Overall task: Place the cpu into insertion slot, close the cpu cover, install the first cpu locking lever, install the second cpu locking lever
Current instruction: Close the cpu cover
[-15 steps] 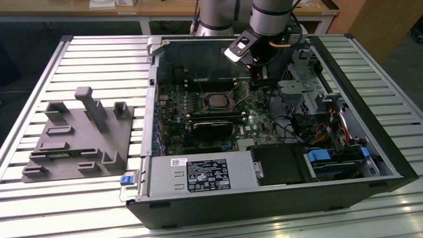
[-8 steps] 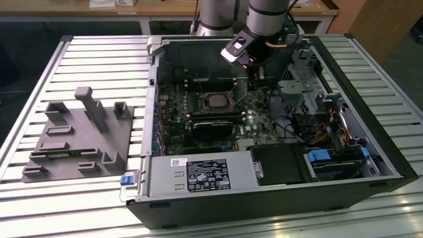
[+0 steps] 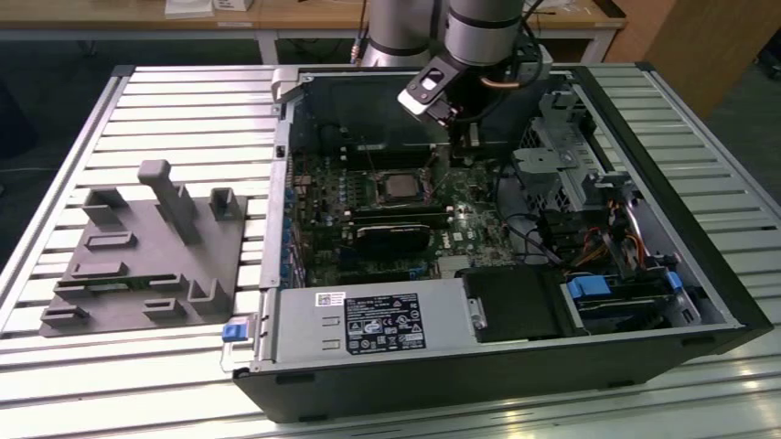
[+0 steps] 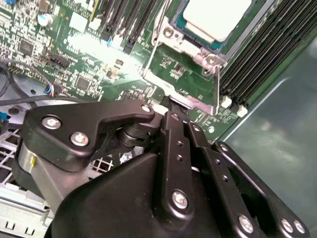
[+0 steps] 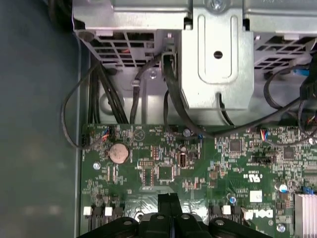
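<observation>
**Open computer case on the work desk, with the arm inside.** A slatted metal desk [image 3: 146,91] is shown, on which an open black computer case [image 3: 488,389] is laid on its side. To the exterior view's left of the case, a grey moulded fixture [image 3: 146,247] is set on the desk. The arm [image 3: 482,27] is directed down into the case from its far side. The green motherboard [image 3: 470,219] [image 5: 163,163] is exposed on the case floor, and long black memory slots [image 4: 257,54] are ranged beside the socket.

The tool [image 3: 469,154] [image 4: 171,111] [image 5: 169,198] is held over the board, to the exterior view's right of the insertion slot [image 3: 373,188]. It is seen clenched in the first wrist view, with its two black fingers [image 5: 164,203] pressed flat together. In the second wrist view its tip is placed just beside the socket's silvery edge; whether contact is made cannot be told.

The insertion slot is occupied by the cpu [image 3: 397,187] [image 4: 218,17]. Its pale metal top is not yet framed by the cpu cover [image 4: 190,47], which is seen standing open beside it. A coin cell [image 5: 119,152] is seated on the board near the black cables [image 5: 74,114].
</observation>
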Tool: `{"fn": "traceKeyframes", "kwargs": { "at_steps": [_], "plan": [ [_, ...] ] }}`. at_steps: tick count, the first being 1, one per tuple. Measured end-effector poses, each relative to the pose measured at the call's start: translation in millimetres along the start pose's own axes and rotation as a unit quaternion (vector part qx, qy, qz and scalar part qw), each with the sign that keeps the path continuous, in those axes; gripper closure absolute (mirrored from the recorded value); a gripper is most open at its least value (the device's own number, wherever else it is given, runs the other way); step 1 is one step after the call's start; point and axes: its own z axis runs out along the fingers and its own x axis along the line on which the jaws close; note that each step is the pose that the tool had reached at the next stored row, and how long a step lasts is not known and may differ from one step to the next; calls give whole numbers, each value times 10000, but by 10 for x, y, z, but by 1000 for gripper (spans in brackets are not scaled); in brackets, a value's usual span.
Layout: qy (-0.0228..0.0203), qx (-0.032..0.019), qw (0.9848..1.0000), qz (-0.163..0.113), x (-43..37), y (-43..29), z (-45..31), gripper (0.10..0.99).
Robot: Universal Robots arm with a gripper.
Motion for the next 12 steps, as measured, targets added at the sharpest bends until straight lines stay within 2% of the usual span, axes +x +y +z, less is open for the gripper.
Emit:
{"fn": "traceKeyframes", "kwargs": {
  "at_steps": [12],
  "plan": [
    [0, -1, 10000, 1, -4, -237, -9, 980]
  ]
}}
